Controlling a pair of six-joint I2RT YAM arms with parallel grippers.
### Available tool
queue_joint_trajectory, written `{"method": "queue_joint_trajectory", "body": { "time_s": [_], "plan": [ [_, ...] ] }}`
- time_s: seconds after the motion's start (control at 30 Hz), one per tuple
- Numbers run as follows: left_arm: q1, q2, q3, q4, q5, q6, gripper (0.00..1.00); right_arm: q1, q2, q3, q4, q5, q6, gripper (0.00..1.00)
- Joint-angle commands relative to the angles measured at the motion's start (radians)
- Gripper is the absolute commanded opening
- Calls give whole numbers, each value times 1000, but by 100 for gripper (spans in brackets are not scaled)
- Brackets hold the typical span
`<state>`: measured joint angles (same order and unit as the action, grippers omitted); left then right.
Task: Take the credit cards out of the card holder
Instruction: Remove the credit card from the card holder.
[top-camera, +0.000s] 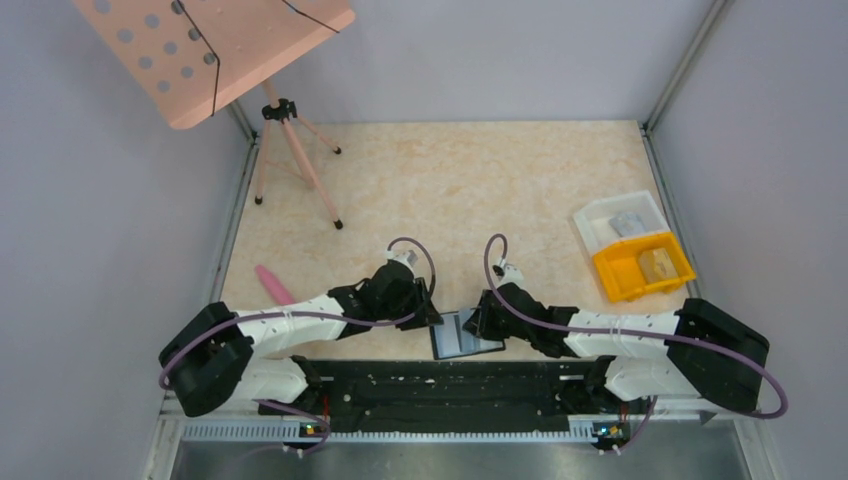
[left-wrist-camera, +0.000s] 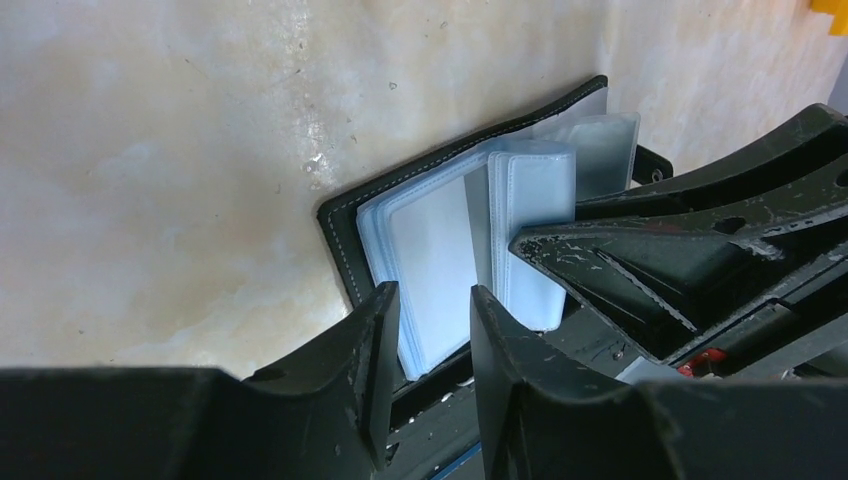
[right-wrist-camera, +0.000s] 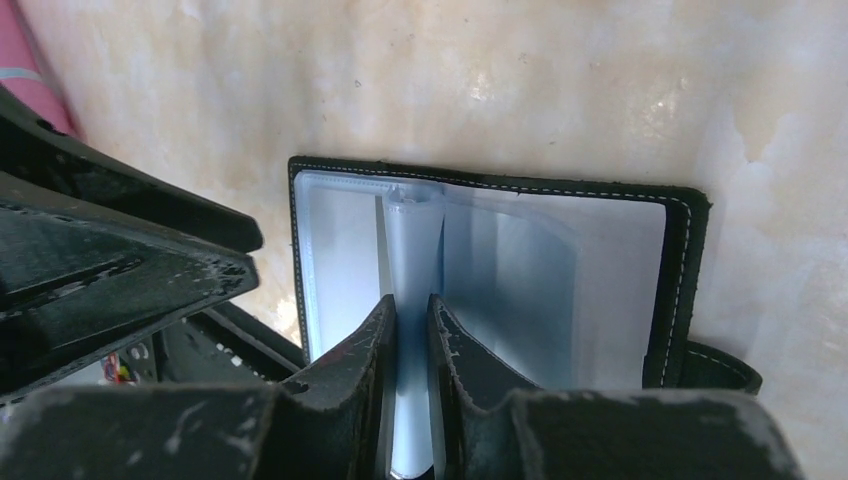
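Likely the card holder (top-camera: 465, 336), open at the table's (top-camera: 450, 180) near edge, will drag along if the right fingers (right-wrist-camera: 380, 330), pinched narrow on its clear sleeves (right-wrist-camera: 410, 230), pull while the left fingers (left-wrist-camera: 385, 320), straddling a sleeve with a grip I cannot tell, slip; both arms crowd it, and the yellow bin (top-camera: 640, 268) sits well apart.

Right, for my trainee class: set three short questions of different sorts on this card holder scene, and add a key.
1. True or false: the card holder lies closed.
2. The right gripper pinches: A a spoon, B a clear sleeve, C a cloth.
3. On which side of the table, the robot's left or right, does the yellow bin sit?
Key: 1 false; 2 B; 3 right.
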<state>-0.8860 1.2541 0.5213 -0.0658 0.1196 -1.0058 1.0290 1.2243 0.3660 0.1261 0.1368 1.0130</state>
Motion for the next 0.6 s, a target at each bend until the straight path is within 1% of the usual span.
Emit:
{"method": "queue_joint_trajectory", "body": {
  "time_s": [0.0,0.1,0.3,0.5,0.57],
  "plan": [
    [-8,28,19,58,12,-9,37,-22,-20,-16,115,-46,20,15],
    [-10,49,18,58,12,-7,36,-51,-19,-50,190,-100,35,14],
    [-14,84,52,41,-15,3,33,-56,-43,-86,240,-123,42,14],
    [-32,134,81,54,-8,-4,31,-60,-47,-108,297,-133,45,13],
    [-38,148,98,42,-9,-5,29,-62,-47,-117,329,-172,45,13]
  ]
}}
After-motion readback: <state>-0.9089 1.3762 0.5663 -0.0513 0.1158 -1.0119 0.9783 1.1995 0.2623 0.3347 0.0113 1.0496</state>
